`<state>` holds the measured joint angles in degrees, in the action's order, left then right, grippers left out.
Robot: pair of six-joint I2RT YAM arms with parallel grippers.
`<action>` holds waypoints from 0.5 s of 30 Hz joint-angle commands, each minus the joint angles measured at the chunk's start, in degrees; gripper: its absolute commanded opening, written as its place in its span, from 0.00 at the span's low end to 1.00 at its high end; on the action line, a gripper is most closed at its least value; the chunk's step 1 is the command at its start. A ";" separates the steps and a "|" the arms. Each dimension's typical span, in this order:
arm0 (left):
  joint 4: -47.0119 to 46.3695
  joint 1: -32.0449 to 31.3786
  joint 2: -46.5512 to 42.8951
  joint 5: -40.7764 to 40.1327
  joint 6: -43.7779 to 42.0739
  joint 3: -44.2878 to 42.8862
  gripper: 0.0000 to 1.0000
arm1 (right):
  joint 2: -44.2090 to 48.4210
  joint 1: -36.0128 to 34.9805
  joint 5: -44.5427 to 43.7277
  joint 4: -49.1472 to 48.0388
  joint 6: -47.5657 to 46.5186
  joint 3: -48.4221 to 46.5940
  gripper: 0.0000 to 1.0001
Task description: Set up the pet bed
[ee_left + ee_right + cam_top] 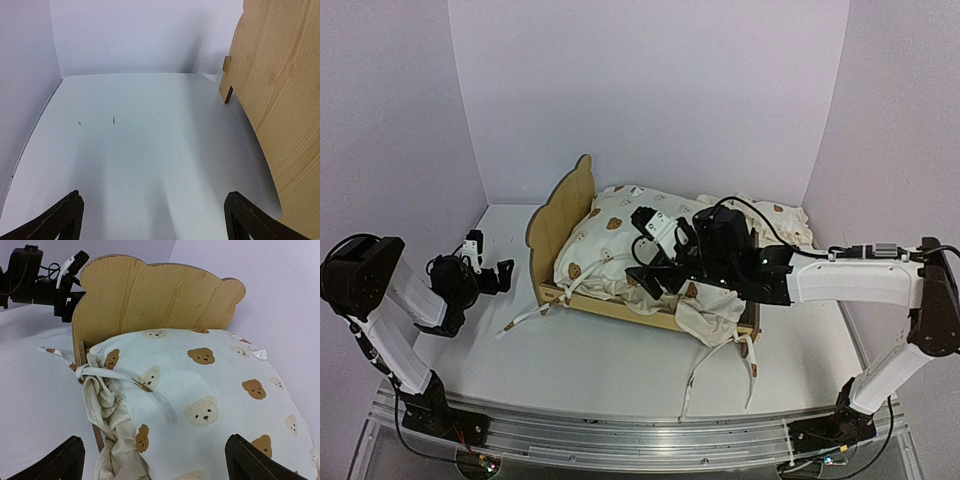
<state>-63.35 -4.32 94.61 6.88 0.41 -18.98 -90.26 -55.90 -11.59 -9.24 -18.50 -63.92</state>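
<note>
The pet bed [615, 307] stands mid-table, its bear-eared plywood headboard [558, 218] on the left. A cream bear-print cushion [605, 240] fills it and bunches over the front right corner. My right gripper [646, 254] hovers open just above the cushion [210, 390], facing the headboard [150, 295], with nothing between its fingers. A knotted tie string [107, 374] lies at the cushion's left corner. My left gripper [491, 262] stands open over bare table left of the headboard's back [280, 100], holding nothing. The bed's wooden base shows along the front under the cushion.
Loose tie strings trail onto the table at the front left [525, 318] and front right [720, 365]. More bear-print fabric [778, 213] shows behind my right arm. White walls close the back and sides. The arms' metal rail [620, 437] runs along the near edge.
</note>
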 commanded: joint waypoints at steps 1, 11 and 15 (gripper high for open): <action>0.25 0.01 0.17 -0.97 1.16 -0.04 1.00 | 3.41 0.26 -0.95 1.74 -1.08 1.38 0.98; 0.27 0.01 0.19 -0.99 1.15 -0.09 1.00 | 4.74 0.78 -1.65 2.16 -1.61 2.98 0.98; 0.27 0.05 0.16 -0.99 1.17 -0.09 1.00 | 5.28 0.84 -1.18 3.29 -1.30 2.30 0.98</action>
<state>-62.41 -4.32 94.61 6.31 1.36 -18.98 -87.65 -55.40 -12.51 -6.60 -19.68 -60.93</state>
